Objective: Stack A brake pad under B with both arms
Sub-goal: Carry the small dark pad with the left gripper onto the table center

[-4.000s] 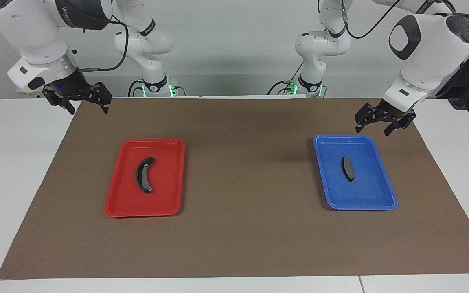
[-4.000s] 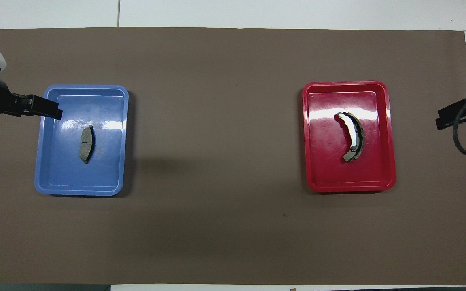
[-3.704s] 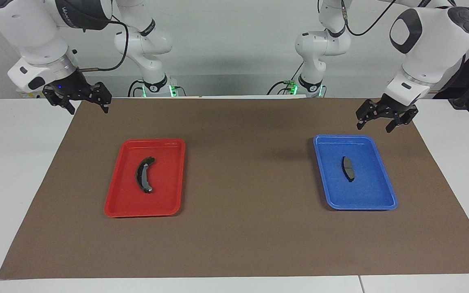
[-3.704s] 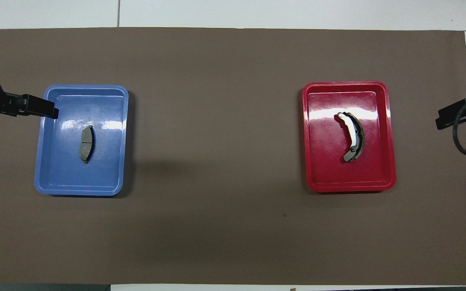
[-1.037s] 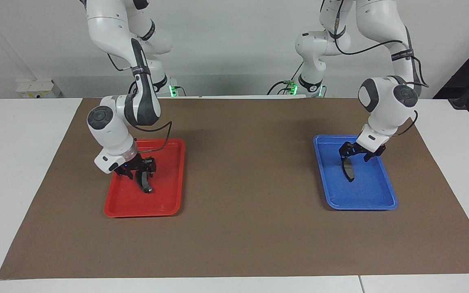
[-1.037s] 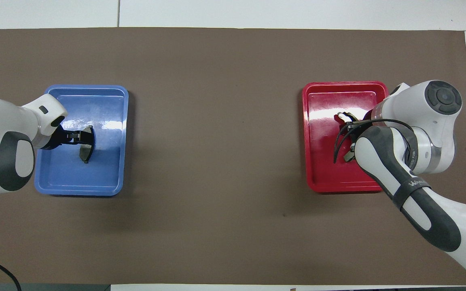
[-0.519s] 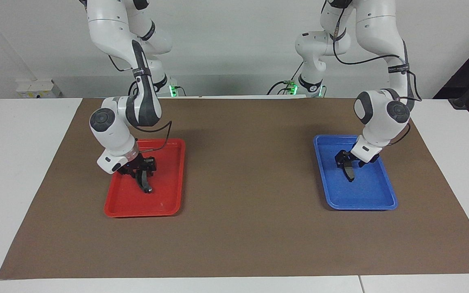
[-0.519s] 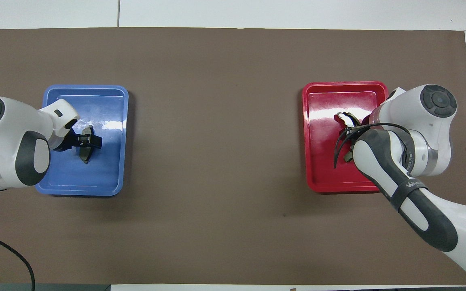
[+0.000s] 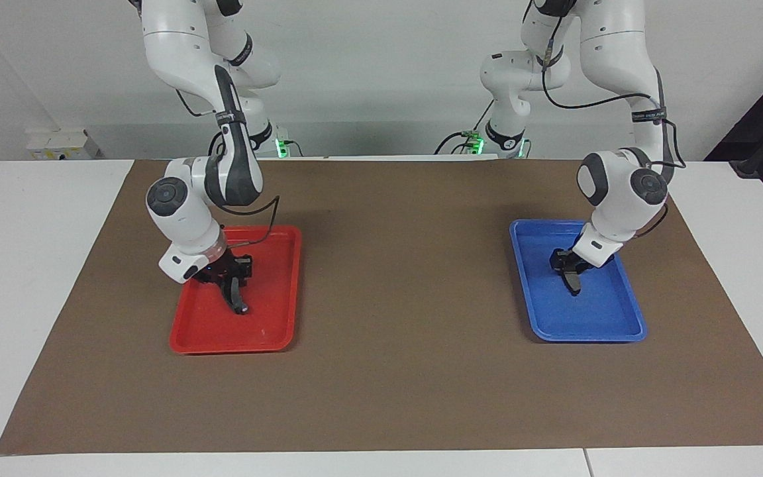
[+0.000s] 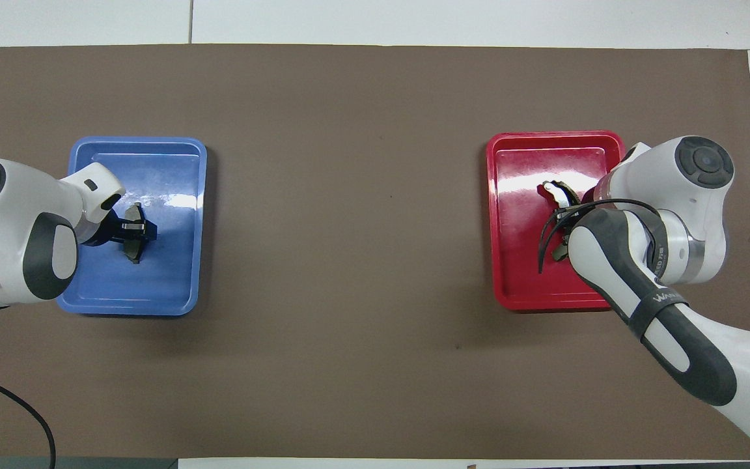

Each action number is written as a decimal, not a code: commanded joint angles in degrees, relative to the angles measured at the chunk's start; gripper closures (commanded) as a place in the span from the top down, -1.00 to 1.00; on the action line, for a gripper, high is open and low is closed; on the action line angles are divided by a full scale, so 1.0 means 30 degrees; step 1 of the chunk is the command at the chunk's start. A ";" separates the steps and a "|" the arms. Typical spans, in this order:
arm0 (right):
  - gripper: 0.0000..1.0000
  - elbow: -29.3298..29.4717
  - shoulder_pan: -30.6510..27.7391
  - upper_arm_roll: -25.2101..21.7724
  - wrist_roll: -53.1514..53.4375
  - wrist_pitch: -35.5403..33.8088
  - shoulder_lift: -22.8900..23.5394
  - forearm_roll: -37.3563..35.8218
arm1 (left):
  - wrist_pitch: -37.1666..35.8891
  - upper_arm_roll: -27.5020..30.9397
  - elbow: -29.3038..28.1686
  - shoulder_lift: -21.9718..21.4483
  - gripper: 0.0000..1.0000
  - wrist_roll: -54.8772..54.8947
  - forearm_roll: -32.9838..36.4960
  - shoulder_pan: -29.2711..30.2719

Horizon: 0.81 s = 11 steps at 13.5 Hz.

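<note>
The A brake pad (image 9: pixel 573 283) (image 10: pixel 134 251), short and grey, lies in the blue tray (image 9: pixel 587 335) (image 10: pixel 129 307) toward the left arm's end. My left gripper (image 9: pixel 565 264) (image 10: pixel 133 227) is down in that tray, closing across the pad's middle. B (image 9: pixel 240 303) (image 10: pixel 553 189), the long black crescent, lies in the red tray (image 9: pixel 222 345) (image 10: pixel 518 163) toward the right arm's end. My right gripper (image 9: pixel 230 278) is lowered onto the middle of B. In the overhead view the right arm covers most of B and the gripper.
Both trays sit on a brown mat (image 9: pixel 395 285) that covers most of the white table. A wide stretch of bare mat lies between the trays. A black cable (image 10: pixel 17 410) curls at the mat's corner near the left arm.
Both arms came down from above the mat's edges into their trays. Over the last half second the left gripper's fingers drew in on the grey pad; the right arm barely moved.
</note>
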 commanded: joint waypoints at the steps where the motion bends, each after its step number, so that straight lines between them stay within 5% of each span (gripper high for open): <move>1: -0.70 -0.0173 -0.0109 0.0048 -0.0633 -0.0679 -0.0385 -0.0194 | -0.0027 0.0140 -0.0209 0.0173 -0.97 0.0377 0.0235 0.0056; 2: -0.97 0.0118 -0.0109 0.0048 -0.0663 -0.1176 -0.0385 -0.0194 | -0.0056 0.0140 -0.0121 0.0144 -0.97 0.0377 0.0235 -0.0003; 9: -0.99 0.6117 -0.0080 0.0077 -0.0693 -0.7822 -0.0326 -0.0779 | -0.4444 -0.0384 0.3974 -0.0968 -0.98 -0.0147 0.0206 -0.0353; 11: -1.00 0.7324 0.0007 0.0078 -0.0693 -0.9086 -0.0209 -0.0897 | -0.4862 -0.1495 0.5177 -0.0884 -0.98 -0.3760 0.0206 -0.1519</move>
